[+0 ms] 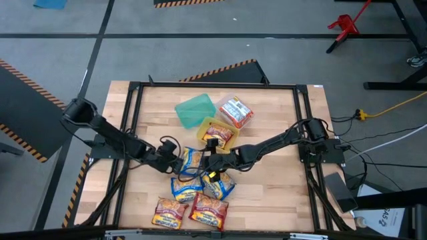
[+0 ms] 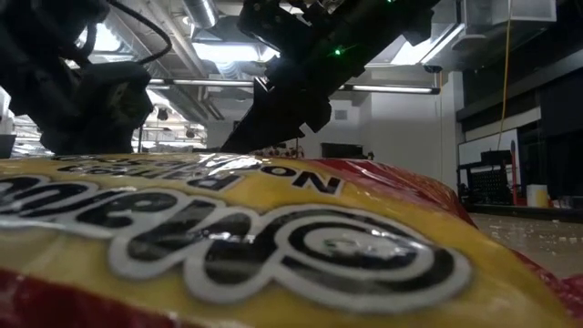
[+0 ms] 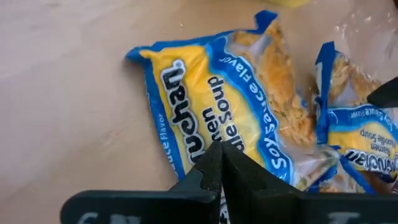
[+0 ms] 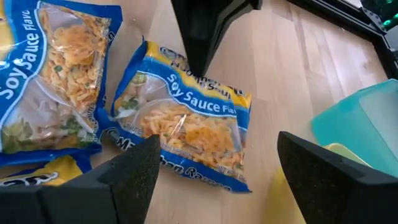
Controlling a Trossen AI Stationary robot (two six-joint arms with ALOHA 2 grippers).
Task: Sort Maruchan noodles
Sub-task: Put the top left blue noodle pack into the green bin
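Blue-and-yellow soy sauce ramen packets sit clustered around the middle of the wooden surface [image 1: 267,180], and that is where I have both arms reaching. From above I see the left end effector [image 1: 179,162] at the left edge of one blue packet [image 1: 191,159]; its wrist camera shows the two dark fingers [image 3: 214,168] pressed together to a point over that packet's near edge, and I cannot tell whether any film is pinched between them. The right end effector [image 1: 211,162] comes in from the right side of the surface and hangs just beside the same packet, its fingers [image 4: 134,171] spread wide with nothing between them; through its wrist camera I see that packet [image 4: 186,121] lying flat below the gap, with the left arm's closed tip touching down at its far edge. Two more blue packets [image 1: 185,189] [image 1: 219,186] lie just nearer the front edge, overlapping each other. Close to the front edge are two orange-red-and-yellow packets [image 1: 169,213] [image 1: 210,211] side by side. Toward the back edge sit a teal container [image 1: 195,110], a yellow container [image 1: 208,127] holding an orange-red packet [image 1: 220,135], and beside them a red-and-white packet [image 1: 235,111] in what looks like a clear tray. My table-height camera is about half blocked by a yellow-and-red packet [image 2: 273,255] right against the lens.
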